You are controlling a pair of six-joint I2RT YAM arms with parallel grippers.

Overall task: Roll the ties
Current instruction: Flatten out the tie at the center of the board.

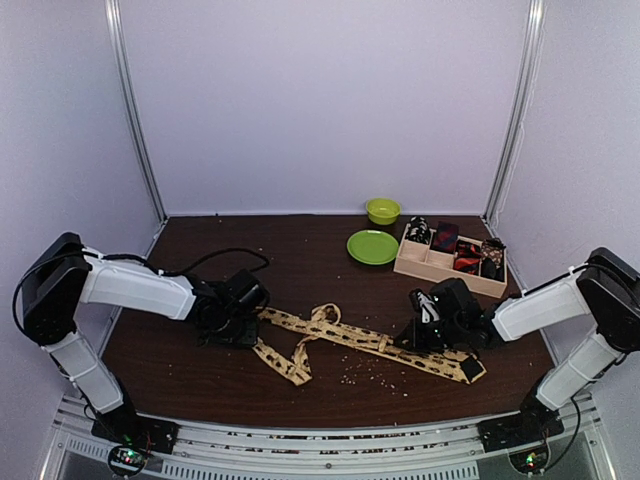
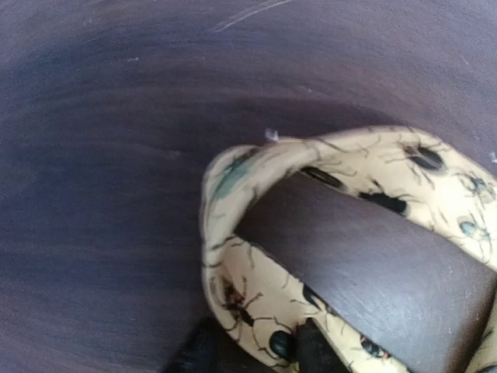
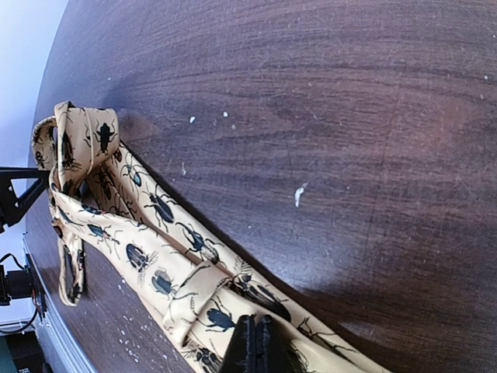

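Your left pincer [image 2: 260,351] is closing on the looped end of the spotted tie [image 1: 335,335], and your right pincer [image 3: 255,348] is pressed together on its far stretch. The tie lies kinked across the bench [image 1: 300,255], nearer the near edge. I judge one end is anchored so the other can start rolling.

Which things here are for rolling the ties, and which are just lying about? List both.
For the job: tan tie; tie bundles in the tray.
Lying about: plate; bowl; crumbs.
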